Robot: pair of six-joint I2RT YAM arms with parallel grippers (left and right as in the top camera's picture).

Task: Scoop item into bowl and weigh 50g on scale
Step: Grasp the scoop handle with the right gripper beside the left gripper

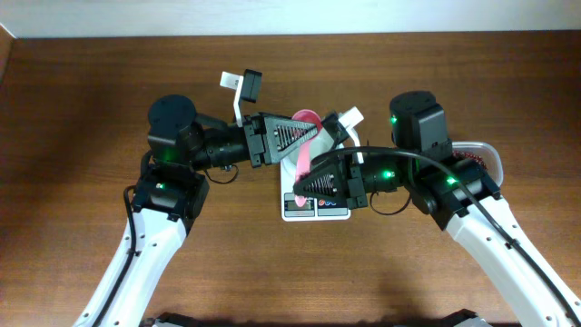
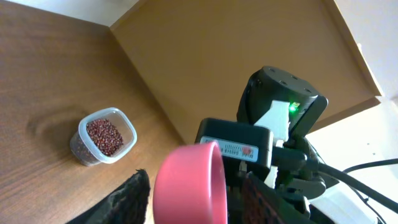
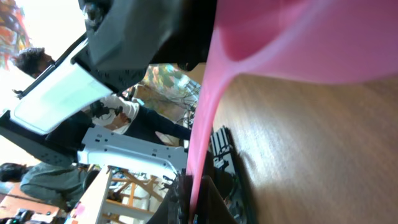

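Observation:
A pink scoop [image 1: 305, 118] hangs over the white scale [image 1: 320, 213] at the table's middle. My right gripper [image 1: 304, 182] is shut on its thin handle [image 3: 205, 124], which runs down between the jaws [image 3: 194, 205]. My left gripper [image 1: 310, 129] is open, and its fingers [image 2: 134, 199] stand close on either side of the scoop's round cup [image 2: 189, 186]. The beans [image 2: 104, 135] lie in a clear tub [image 2: 127, 127] on the wood. In the overhead view that tub [image 1: 487, 151] sits half under my right arm. The bowl is partly visible in the overhead view.
Both arms cross above the scale, so most of it is covered. A white wall edge [image 1: 272, 18] runs along the table's far side. My right arm's black housing with a green light [image 2: 283, 106] fills the space just beyond the scoop in the left wrist view.

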